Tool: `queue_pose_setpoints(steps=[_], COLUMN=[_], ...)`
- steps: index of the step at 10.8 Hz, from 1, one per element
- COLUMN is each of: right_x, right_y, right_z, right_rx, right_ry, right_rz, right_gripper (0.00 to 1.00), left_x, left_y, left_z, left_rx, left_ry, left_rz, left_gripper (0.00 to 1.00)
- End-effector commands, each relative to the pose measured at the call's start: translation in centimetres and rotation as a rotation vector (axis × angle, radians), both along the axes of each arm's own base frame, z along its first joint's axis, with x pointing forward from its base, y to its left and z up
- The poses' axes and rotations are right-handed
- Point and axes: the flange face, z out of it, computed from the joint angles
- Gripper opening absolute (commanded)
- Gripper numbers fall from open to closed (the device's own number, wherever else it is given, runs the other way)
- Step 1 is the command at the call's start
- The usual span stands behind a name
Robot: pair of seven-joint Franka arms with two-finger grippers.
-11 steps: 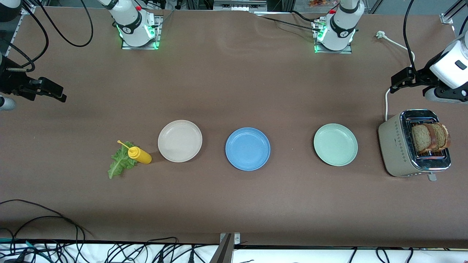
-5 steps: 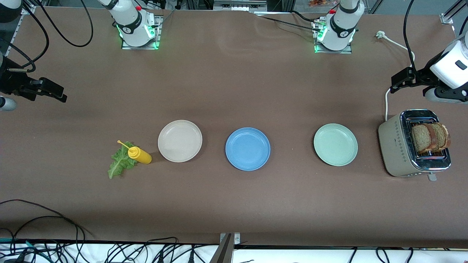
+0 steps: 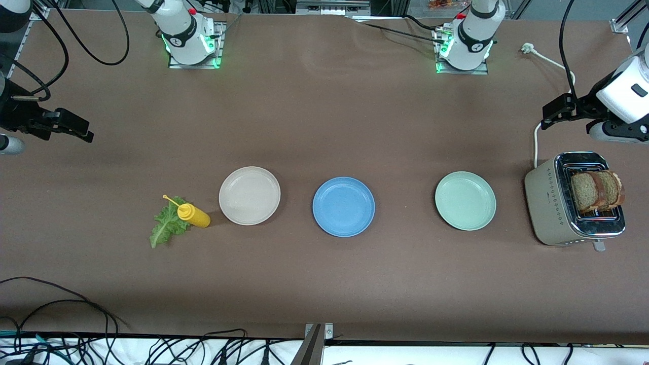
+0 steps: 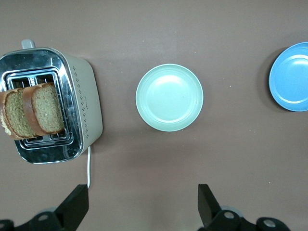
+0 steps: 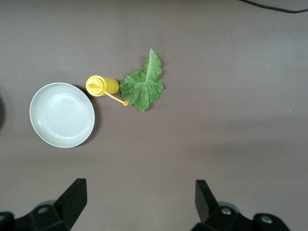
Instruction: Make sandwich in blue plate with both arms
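Note:
The blue plate sits bare in the middle of the table. Two brown bread slices stand upright in the slots of a toaster at the left arm's end. A green lettuce leaf lies flat at the right arm's end. My left gripper hangs open over bare table beside the toaster, holding nothing. My right gripper hangs open over bare table at its own end, also holding nothing.
A beige-white plate and a mint-green plate flank the blue one. A yellow squeeze bottle stands touching the lettuce. The toaster's white cord runs toward the robots' bases.

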Motion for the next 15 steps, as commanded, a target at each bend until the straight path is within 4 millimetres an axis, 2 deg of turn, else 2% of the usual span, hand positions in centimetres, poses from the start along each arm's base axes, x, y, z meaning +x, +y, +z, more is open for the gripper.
queue_pose_setpoints(steps=[1,4,7,9,13,15], right_x=[-0.2,-0.2,-0.2,-0.2,-0.1,-0.1], right_y=[0.3,0.7,1.2,1.2,1.4,1.4], right_z=[0.0,-0.1,-0.1,-0.2,-0.1,-0.1], right_rx=[0.001,-0.001,-0.013,-0.015,-0.015,-0.015], right_ry=[0.003,0.001,0.001,0.004,-0.002,-0.002], right_rz=[0.003,0.011,0.015,0.013,0.018,0.018], right_gripper=[1.0,1.0,1.0,1.0,1.0,1.0], left_x=[0.3,0.4,0.9,1.4,4.2,5.1], left_y=[0.1,0.8,3.8,4.3,9.7,11.3], left_z=[0.6,0.3,-0.5,-1.6,-4.3,-6.0], left_rx=[-0.026,-0.022,-0.024,-0.027,-0.044,-0.046], left_ry=[-0.007,-0.001,0.01,0.024,0.05,0.059], left_rz=[-0.016,-0.008,0.041,0.051,0.132,0.137], left_gripper=[1.0,1.0,1.0,1.0,1.0,1.0])
